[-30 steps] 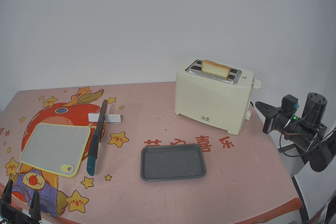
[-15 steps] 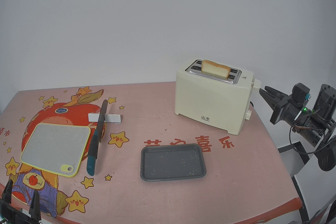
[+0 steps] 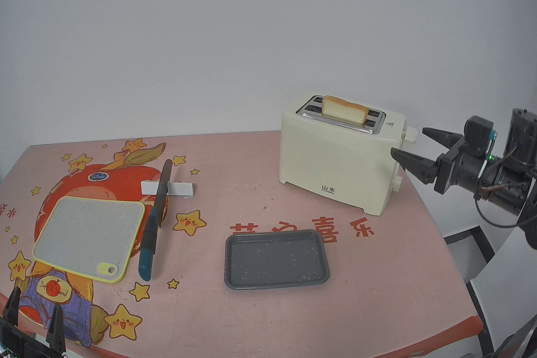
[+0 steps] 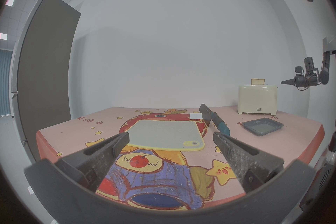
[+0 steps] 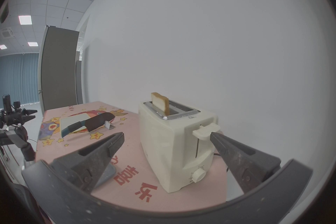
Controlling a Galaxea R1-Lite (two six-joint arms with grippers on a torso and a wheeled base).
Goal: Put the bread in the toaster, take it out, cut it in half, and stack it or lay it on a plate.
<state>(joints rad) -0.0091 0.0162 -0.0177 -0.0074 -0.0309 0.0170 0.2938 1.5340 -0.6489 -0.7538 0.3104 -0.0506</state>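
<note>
Hovering beside the cream plastic toaster (image 3: 341, 163), the right gripper (image 3: 408, 141) gapes empty (golden bread slice (image 3: 344, 109) inside); left gripper (image 4: 170, 134) gapes too.

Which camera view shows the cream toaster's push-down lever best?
The right wrist view: the push-down lever faces it, close and whole. The head view shows it small on the cream toaster; the left wrist view is too far.

Cream toaster (image 3: 335, 166), golden-brown bread (image 3: 345, 110), dark grey tray (image 3: 277, 259) — pink tablecloth (image 3: 391, 275) with red apple, yellow stars.
</note>
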